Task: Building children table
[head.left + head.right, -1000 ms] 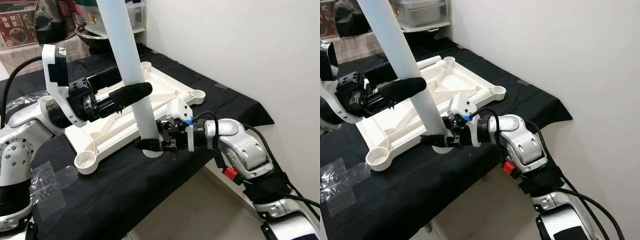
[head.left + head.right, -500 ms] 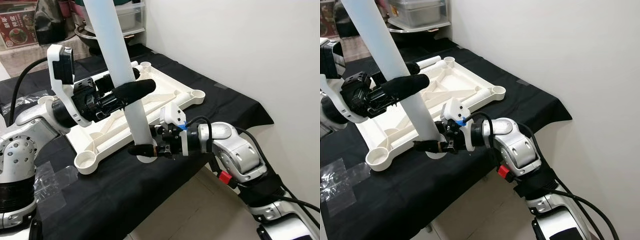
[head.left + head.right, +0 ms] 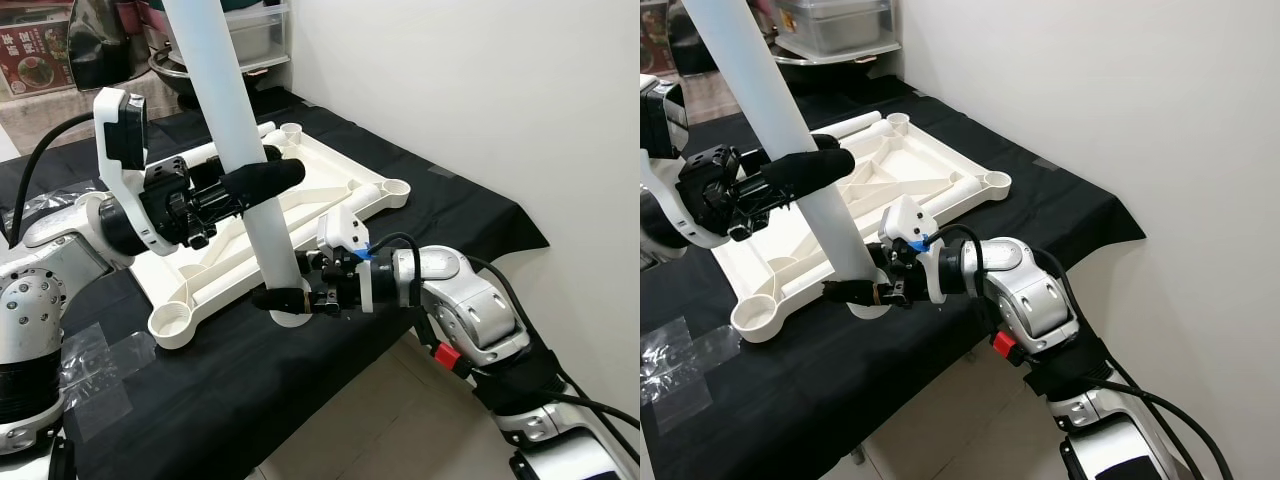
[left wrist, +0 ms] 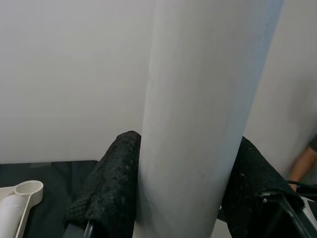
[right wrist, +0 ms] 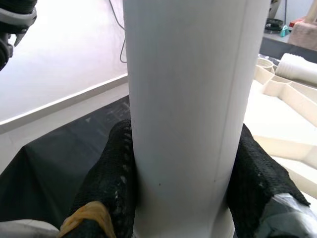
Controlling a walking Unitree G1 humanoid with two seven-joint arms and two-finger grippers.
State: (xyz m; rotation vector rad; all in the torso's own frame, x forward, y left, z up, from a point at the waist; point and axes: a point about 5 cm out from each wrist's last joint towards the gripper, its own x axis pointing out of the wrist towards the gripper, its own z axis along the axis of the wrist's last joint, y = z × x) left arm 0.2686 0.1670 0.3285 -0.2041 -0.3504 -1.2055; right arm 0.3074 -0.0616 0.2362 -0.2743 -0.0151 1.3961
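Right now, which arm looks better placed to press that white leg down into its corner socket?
Probably the left: the left gripper clamps the leg midway up, good for pushing down. The right gripper pinches its foot in the air, steadying.

Both arms are silver metal with black cables. The right hand [image 3: 292,298] has black knit-covered fingers [image 5: 115,183], one banded yellow at its base. A red tab marks the right arm.

The table top [image 3: 300,195] lies upside down on the desk [image 3: 250,390] toward its far edge, with the table leg [image 3: 240,150] held in the air by both grippers.
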